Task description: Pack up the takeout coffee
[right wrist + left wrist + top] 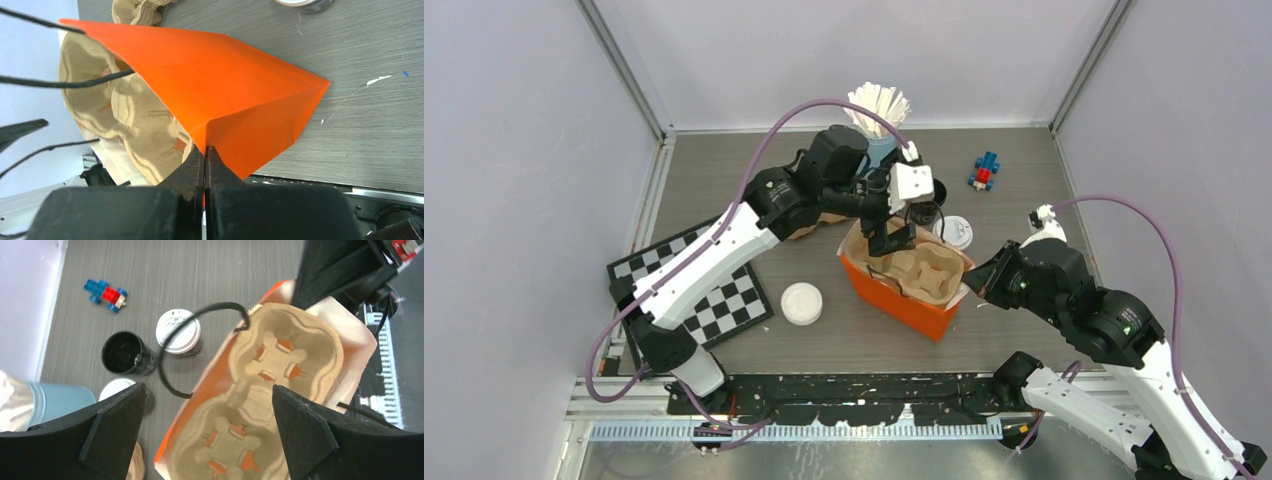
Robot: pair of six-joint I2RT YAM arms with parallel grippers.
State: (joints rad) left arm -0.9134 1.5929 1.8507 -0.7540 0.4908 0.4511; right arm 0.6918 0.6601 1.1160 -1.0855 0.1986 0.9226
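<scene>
An orange paper bag (902, 297) stands mid-table with a brown pulp cup carrier (921, 268) inside, its cup holes empty. My left gripper (890, 238) hovers open and empty over the carrier (265, 390), one finger (112, 430) on each side. A black coffee cup with a white lid (178, 331) stands just behind the bag, also in the top view (952, 232). A lidless black cup (123, 352) stands beside it. Another white lid (116, 388) peeks out by my finger. My right gripper (205, 152) is shut on the rim of the bag (225, 85).
The light-blue cup of white stirrers (879, 115) stands at the back. A loose white lid (801, 303) lies left of the bag, beside a checkerboard mat (694, 290). A blue and red brick toy (985, 171) sits back right. A spare brown carrier (137, 10) lies behind the bag.
</scene>
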